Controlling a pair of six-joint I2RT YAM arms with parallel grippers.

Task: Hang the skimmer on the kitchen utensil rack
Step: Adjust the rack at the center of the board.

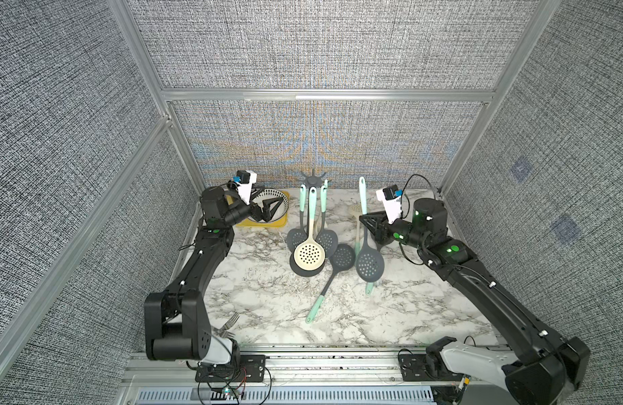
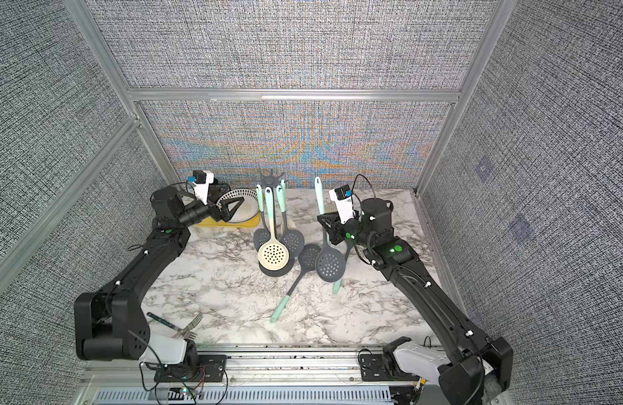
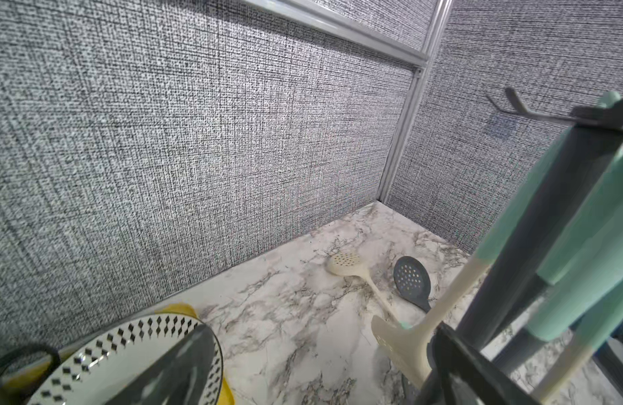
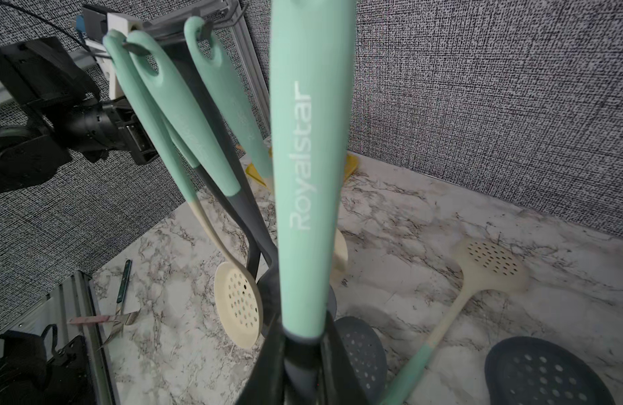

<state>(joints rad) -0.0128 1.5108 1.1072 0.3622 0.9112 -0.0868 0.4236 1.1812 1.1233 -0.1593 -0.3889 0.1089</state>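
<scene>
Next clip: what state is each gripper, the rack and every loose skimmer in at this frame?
right gripper: shut on the held skimmer, handle up.
left gripper: open, empty, over the plate.
kitchen utensil rack: upright, hung skimmers on its hooks.
front skimmer: lying flat on the table, unhung.
cream skimmer: lying flat on the table, unhung.

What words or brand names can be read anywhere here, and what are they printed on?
"Royalstar": white letters running along the mint handle of the skimmer clamped in the right gripper.
Faint print on the mint handles of the hanging skimmers: too blurred to read.
In both top views and the left wrist view, no text is legible.
</scene>
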